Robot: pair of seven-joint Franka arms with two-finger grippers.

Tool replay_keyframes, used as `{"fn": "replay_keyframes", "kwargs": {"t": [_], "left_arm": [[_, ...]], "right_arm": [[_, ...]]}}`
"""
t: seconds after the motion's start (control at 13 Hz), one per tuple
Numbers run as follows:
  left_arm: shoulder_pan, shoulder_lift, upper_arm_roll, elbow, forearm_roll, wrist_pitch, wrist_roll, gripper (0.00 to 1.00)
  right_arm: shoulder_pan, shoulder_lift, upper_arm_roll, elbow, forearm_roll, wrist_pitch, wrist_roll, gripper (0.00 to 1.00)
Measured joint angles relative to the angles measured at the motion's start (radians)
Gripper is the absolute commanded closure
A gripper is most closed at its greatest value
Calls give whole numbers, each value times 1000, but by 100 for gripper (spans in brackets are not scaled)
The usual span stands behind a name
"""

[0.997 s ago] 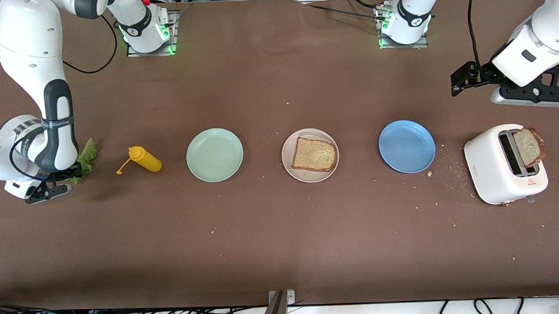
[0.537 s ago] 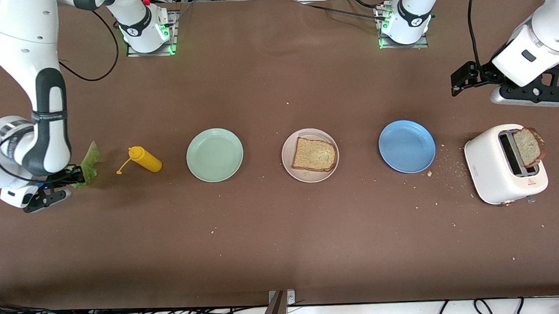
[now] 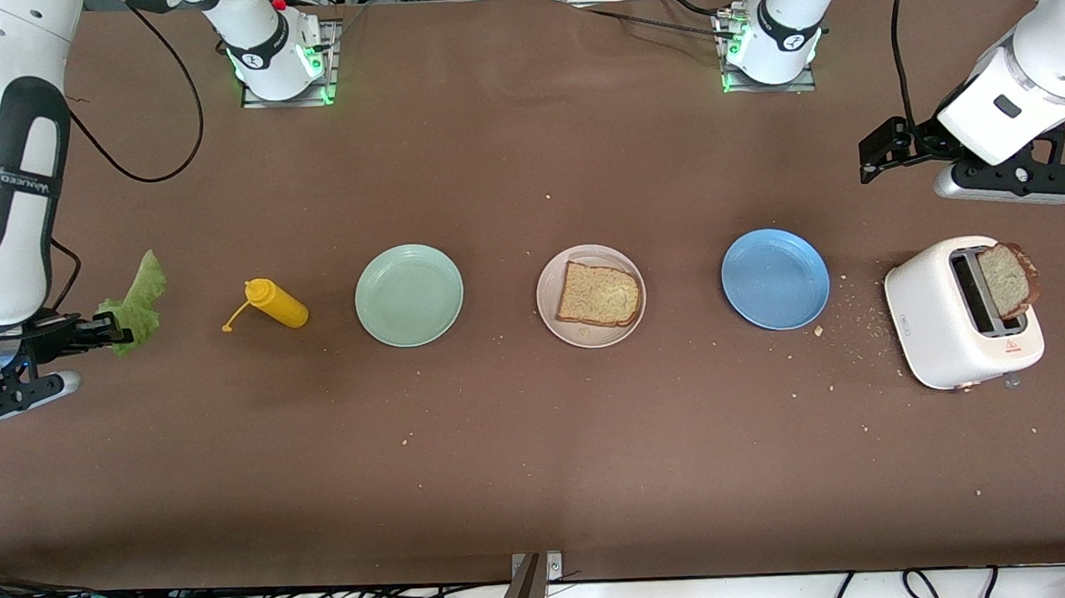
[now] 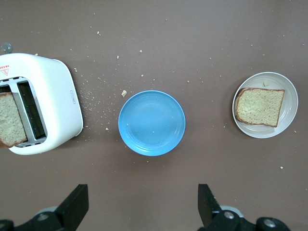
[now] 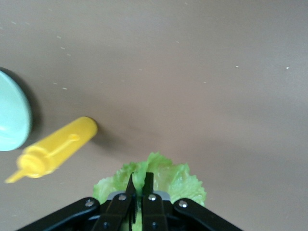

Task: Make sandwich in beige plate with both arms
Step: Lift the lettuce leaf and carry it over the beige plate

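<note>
The beige plate (image 3: 589, 335) sits mid-table with one slice of bread (image 3: 598, 294) lying flat on it; the left wrist view shows the same plate (image 4: 290, 115) and slice (image 4: 260, 107). My right gripper (image 3: 111, 335) is shut on a ruffled green lettuce leaf (image 3: 136, 300), held up over the table at the right arm's end. In the right wrist view the leaf (image 5: 178, 180) is pinched between the fingers of that gripper (image 5: 138, 179). A second slice (image 3: 1005, 279) stands in the toaster (image 3: 939, 323). My left gripper (image 3: 881, 158) waits, open and empty (image 4: 143, 204), over bare table by the toaster.
A yellow squeeze bottle (image 3: 276, 303) lies beside the lettuce, toward the plates. A mint-green plate (image 3: 409, 295) and a blue plate (image 3: 775, 279) flank the beige one. Crumbs are scattered around the toaster.
My right gripper has risen and drawn back toward the right arm's end of the table with the lettuce leaf in it. The left arm has not moved.
</note>
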Motion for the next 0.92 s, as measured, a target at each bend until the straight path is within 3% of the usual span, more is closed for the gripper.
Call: {"fn": "replay_keyframes", "kwargs": {"t": [0.38,0.69,0.92], "left_arm": [[0,0,0,0,0,0,0,0],[0,0,0,0,0,0,0,0],[0,0,0,0,0,0,0,0]], "right_arm": [[101,-11,1,146,101,-176,370,100],[251,-28,3,162,236,-172,736,100],[351,-23,9,159,312,-73,966,100]]}}
